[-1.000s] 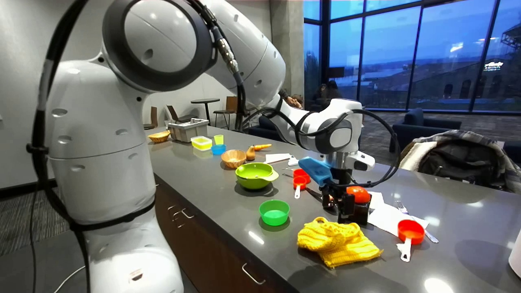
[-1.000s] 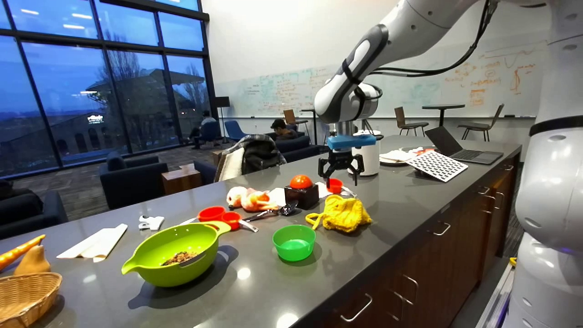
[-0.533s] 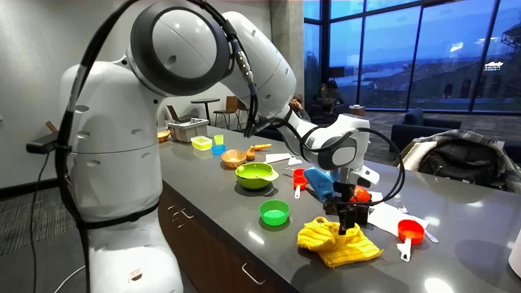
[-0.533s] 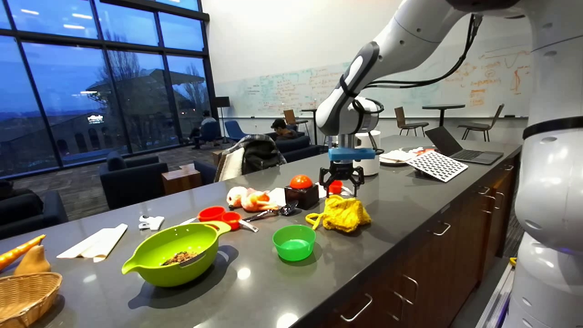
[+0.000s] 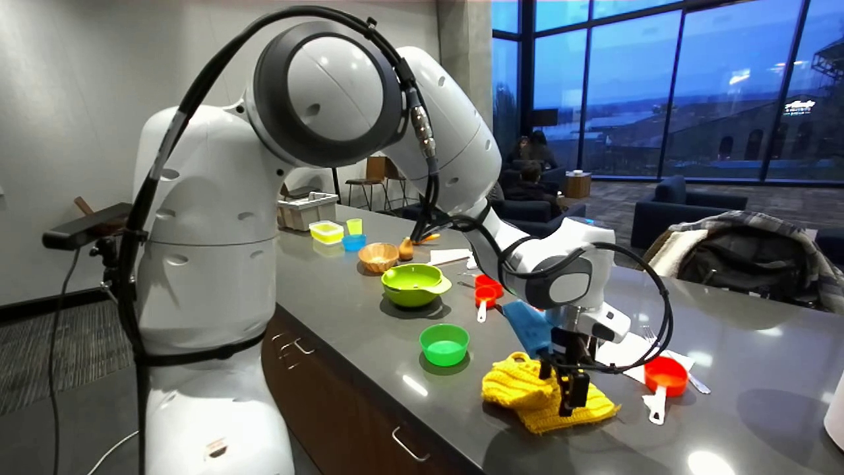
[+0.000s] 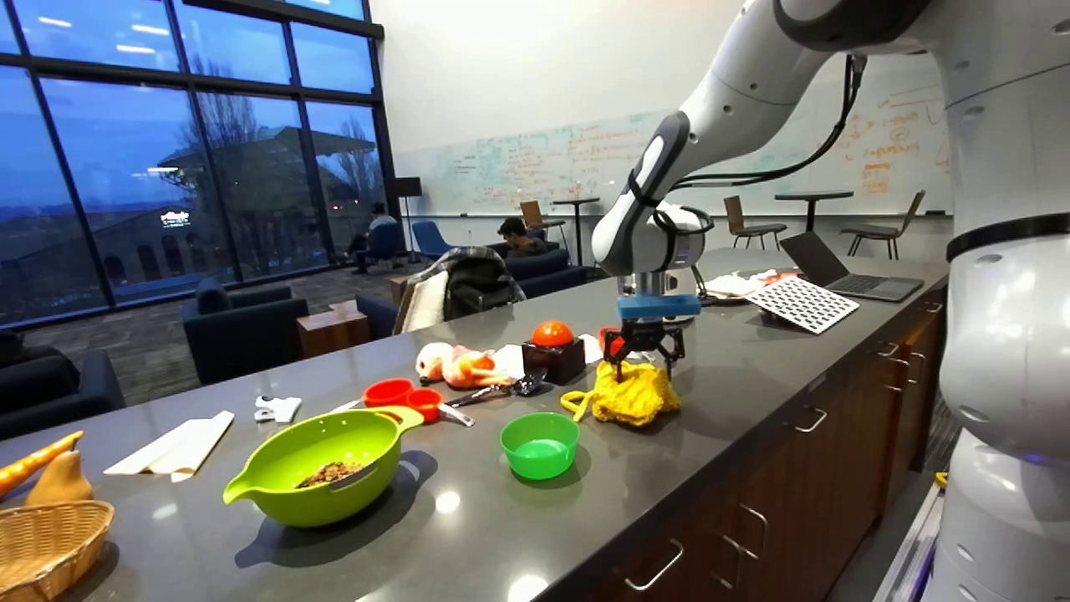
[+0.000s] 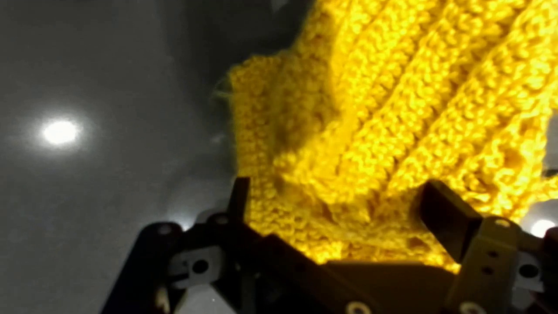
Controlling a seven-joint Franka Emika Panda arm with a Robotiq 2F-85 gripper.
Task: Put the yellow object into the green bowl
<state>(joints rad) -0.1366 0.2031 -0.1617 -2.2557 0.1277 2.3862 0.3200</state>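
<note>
A crumpled yellow knitted object (image 5: 521, 386) lies on the counter; it also shows in an exterior view (image 6: 631, 397) and fills much of the wrist view (image 7: 392, 109). My gripper (image 6: 644, 374) is open just over it, fingers pointing down. In the wrist view the open fingers (image 7: 335, 183) stand either side of the yellow knit; whether they touch it cannot be told. A small green bowl (image 5: 444, 346) stands close by the yellow object, and nothing shows in it (image 6: 542, 451). A larger lime-green bowl (image 5: 410, 290) with a handle and spout holds brown bits, seen in an exterior view (image 6: 309, 477).
A dark box (image 6: 556, 361) with an orange-red ball stands behind the yellow object. A red measuring cup (image 5: 666, 376) lies to one side. More red measuring cups (image 6: 389, 391) and a pink toy (image 6: 460, 365) lie near the lime bowl. The counter's edge runs close by.
My gripper has come down from above and behind the yellow object to right over it, staying open. The yellow object and the bowls have not moved.
</note>
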